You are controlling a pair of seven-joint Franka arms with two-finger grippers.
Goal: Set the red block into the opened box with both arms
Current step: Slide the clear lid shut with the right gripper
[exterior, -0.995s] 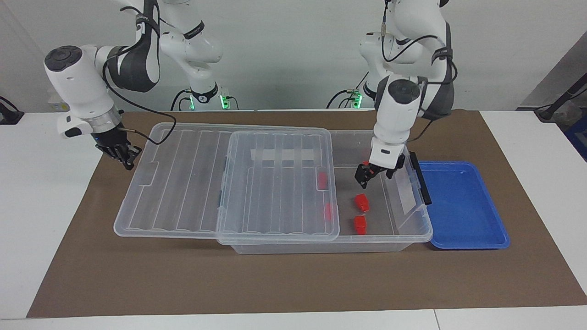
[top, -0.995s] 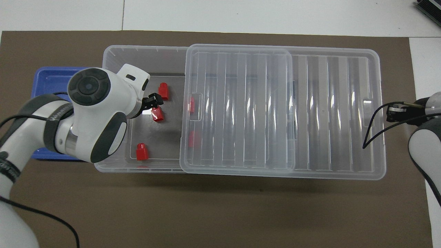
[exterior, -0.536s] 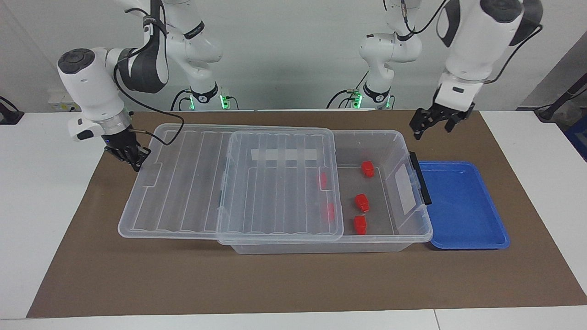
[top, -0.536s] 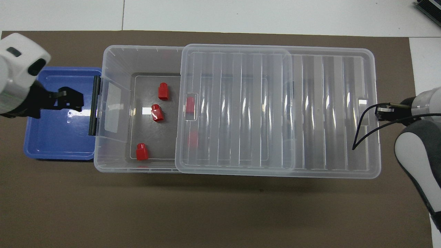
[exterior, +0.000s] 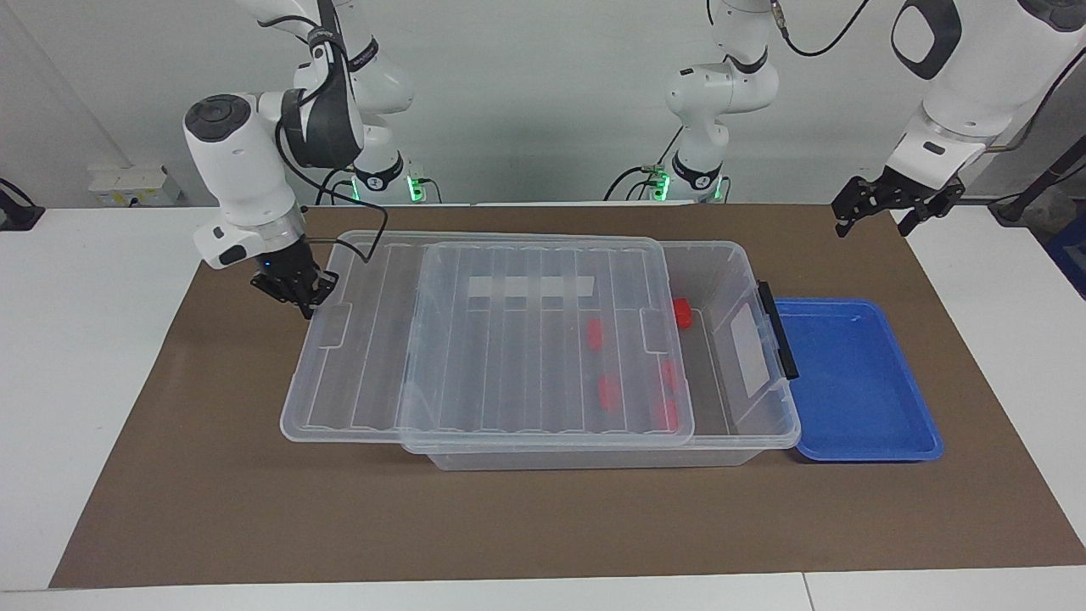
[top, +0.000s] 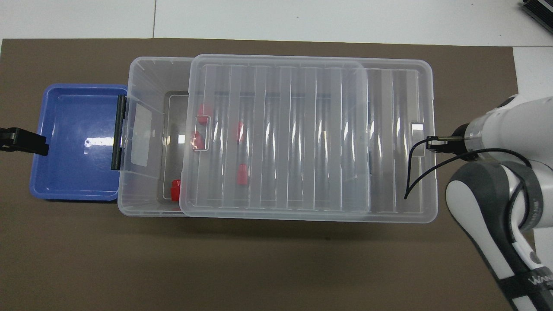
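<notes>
The right pincer (exterior: 302, 293), fingertips together, presses the lid (exterior: 509, 339) end; the box (exterior: 768, 373) lies lengthwise toward the left arm. The left pincer (exterior: 882, 208) hangs open, empty. One red block (exterior: 681, 311) remains uncovered inside.

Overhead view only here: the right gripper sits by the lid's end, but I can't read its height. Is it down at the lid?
Observer: Yes, the right gripper is down at the level of the lid, jaws shut on nothing, tips at the lid's end rim.
Operator: And the left gripper? I only get a black tip at the frame edge.
Observer: The left gripper hangs well above the table at the left arm's end, up beside the blue tray, jaws open and empty.
</notes>
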